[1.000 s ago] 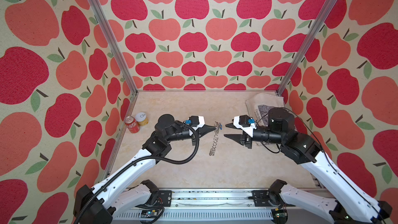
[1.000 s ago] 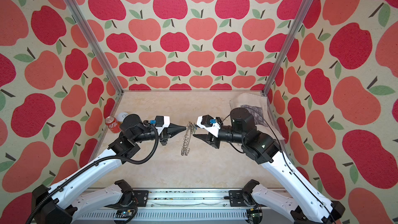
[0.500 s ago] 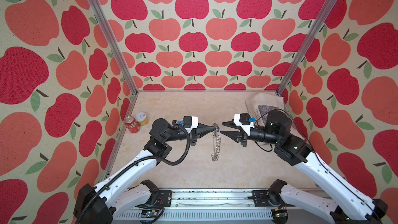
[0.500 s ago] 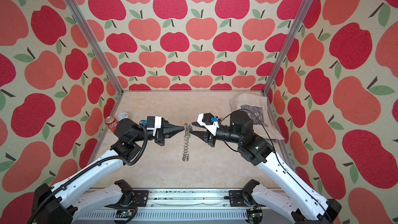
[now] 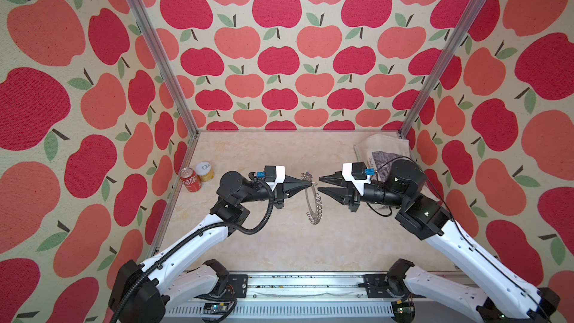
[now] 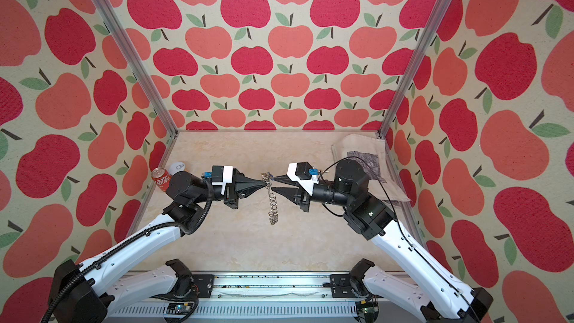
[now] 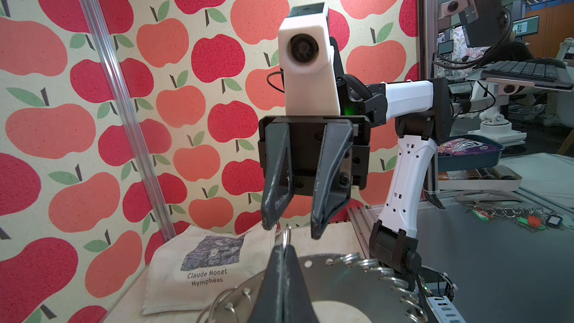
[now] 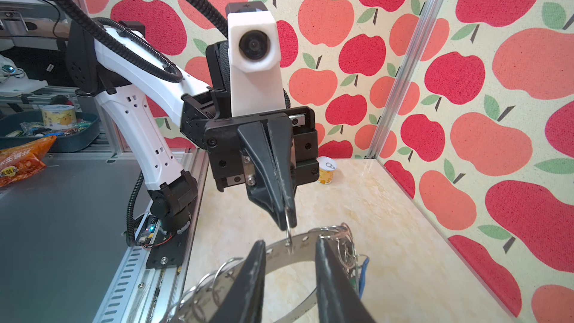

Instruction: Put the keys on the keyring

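**Spotter:** Your left pincer is clamped tight on 1 small wire ring at the rim of the keyring. The disc hangs on edge from that ring, above the worktop.

**Operator:** And the right side?

**Spotter:** Your right pincer faces the left pincer almost tip to tip. Its 2 fingers stand apart and grip nothing. The pinched wire ring stands just in front of that gap. In your right wrist view the keyring's upper rim runs across behind both fingers.

**Operator:** How does the disc sit for you?

**Spotter:** In both top views you see it nearly edge-on, its top just beside your 2 pincer tips and the rest hanging below them. A cluster of rings bunches on the rim just beside 1 right finger, with a blue piece hanging from it. That piece is too small to tell what it is.

**Operator:** Anything else?

**Spotter:** 2 cans by the left wall and a tote bag in the back right corner, both well apart from the keyring.
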You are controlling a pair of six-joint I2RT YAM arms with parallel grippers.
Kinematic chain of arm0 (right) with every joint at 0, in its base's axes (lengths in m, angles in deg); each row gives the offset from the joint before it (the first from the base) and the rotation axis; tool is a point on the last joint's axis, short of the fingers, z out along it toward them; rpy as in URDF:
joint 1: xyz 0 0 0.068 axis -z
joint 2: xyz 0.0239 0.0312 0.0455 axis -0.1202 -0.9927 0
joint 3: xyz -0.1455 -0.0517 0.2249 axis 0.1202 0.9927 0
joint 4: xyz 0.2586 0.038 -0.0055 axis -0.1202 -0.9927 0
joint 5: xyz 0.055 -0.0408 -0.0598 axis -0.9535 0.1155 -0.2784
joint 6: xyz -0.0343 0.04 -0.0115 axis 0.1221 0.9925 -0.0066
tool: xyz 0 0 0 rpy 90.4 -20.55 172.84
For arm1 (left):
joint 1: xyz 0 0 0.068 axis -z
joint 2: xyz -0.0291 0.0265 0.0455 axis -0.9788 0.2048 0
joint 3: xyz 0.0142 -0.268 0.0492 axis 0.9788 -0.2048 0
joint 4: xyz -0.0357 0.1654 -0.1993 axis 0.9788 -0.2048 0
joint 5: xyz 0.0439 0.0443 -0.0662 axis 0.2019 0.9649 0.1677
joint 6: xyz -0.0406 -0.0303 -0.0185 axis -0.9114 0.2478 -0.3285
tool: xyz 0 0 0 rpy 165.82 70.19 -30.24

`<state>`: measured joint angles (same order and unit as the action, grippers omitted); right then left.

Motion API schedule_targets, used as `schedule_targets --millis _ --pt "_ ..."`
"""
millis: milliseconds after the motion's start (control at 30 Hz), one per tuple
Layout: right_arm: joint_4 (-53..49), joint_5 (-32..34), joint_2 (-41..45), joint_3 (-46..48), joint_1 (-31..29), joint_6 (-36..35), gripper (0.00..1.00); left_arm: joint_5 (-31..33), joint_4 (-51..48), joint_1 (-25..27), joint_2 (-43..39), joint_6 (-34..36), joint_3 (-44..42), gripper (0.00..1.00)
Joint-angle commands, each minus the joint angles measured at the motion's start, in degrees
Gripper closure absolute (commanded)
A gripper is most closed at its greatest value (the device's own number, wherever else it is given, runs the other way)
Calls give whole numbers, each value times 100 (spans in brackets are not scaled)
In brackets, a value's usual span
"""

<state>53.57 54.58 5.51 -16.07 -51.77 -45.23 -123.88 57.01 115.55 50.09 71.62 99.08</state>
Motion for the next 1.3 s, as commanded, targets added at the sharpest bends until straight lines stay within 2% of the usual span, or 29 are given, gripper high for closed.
schedule_targets --millis 0,400,733,1100,1167,1267 --pt "272 -127 -24 88 38 202 70 -3 93 90 -4 155 104 100" --pt "202 -268 -133 18 28 197 80 79 -86 149 -50 334 112 100" --pt "70 -373 -135 -33 30 116 100 91 -190 162 -78 373 136 100" --pt "-405 -387 -175 -264 30 -96 100 67 -576 166 -99 444 250 100" --pt "-547 -382 -196 -345 30 -167 100 27 -756 183 -97 484 294 96" --pt "-684 -382 -218 -420 30 -230 100 24 -964 192 -114 544 349 95"
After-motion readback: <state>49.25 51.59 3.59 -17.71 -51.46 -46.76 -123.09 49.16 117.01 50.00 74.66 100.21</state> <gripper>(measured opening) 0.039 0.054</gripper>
